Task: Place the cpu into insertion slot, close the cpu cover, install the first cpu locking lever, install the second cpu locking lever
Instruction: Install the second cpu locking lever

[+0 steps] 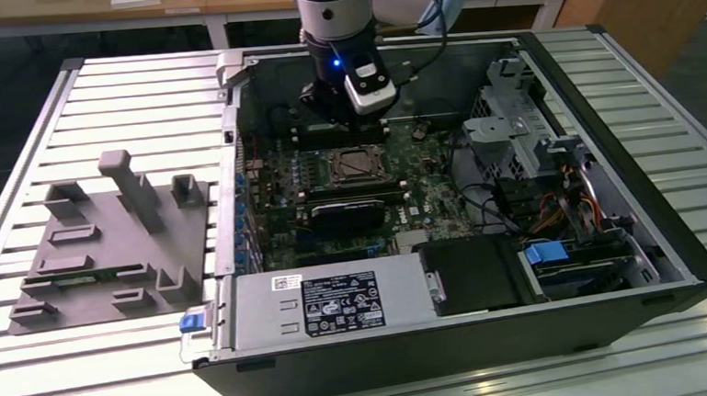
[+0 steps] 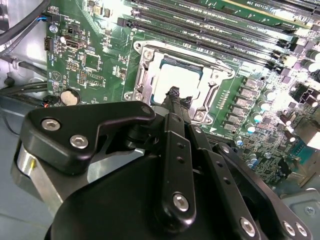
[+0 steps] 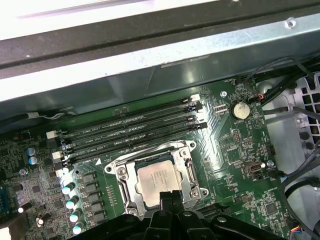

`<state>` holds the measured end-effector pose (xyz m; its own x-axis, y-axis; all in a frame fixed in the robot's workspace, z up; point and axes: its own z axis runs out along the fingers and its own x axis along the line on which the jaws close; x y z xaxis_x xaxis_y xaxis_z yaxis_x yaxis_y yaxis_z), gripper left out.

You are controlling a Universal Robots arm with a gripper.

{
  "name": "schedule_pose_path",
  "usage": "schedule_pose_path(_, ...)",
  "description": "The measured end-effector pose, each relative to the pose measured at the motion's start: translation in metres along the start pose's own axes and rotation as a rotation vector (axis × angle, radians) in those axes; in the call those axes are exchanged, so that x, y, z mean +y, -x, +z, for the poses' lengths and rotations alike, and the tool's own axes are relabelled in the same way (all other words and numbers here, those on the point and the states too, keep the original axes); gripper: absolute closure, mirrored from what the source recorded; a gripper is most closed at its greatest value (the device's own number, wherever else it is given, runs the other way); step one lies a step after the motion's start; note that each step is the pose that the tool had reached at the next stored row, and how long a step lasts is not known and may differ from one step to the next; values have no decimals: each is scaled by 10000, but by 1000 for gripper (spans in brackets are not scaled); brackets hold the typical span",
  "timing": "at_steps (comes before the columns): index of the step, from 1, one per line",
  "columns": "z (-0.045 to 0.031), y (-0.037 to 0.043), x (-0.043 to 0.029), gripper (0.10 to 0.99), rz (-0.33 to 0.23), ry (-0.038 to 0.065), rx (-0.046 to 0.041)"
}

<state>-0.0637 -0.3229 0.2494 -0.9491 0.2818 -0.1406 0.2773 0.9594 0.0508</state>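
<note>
The cpu (image 3: 156,179) lies flat in the insertion slot (image 3: 121,192) on the green motherboard, its pale metal top showing through the window of the cpu cover (image 3: 186,167). The cover lies down around the chip. In the second wrist view the cpu (image 2: 172,75) sits just beyond my gripper (image 2: 174,94), whose black fingers (image 2: 172,125) are pressed together with nothing between them. The tips hover over the chip's near edge; I cannot tell whether they touch it. In the exterior view the gripper (image 1: 338,118) hangs just behind the socket (image 1: 354,166). A thin lever rod (image 2: 200,54) runs along one cover edge.
Long black memory slots (image 3: 130,131) run beside the socket. A black heatsink block (image 1: 348,215) sits in front of it, then the power supply (image 1: 335,300). A drive cage (image 1: 521,123) and cables fill the case's right. A grey fixture (image 1: 110,240) stands on the slatted table.
</note>
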Motion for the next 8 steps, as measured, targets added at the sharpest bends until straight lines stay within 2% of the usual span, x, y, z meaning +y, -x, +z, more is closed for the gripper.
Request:
schedule_pose_path(4, 0, 9, -25, 980, 0, 0, 0)
schedule_pose_path(8, -1, 32, -102, 980, 0, -1, 0)
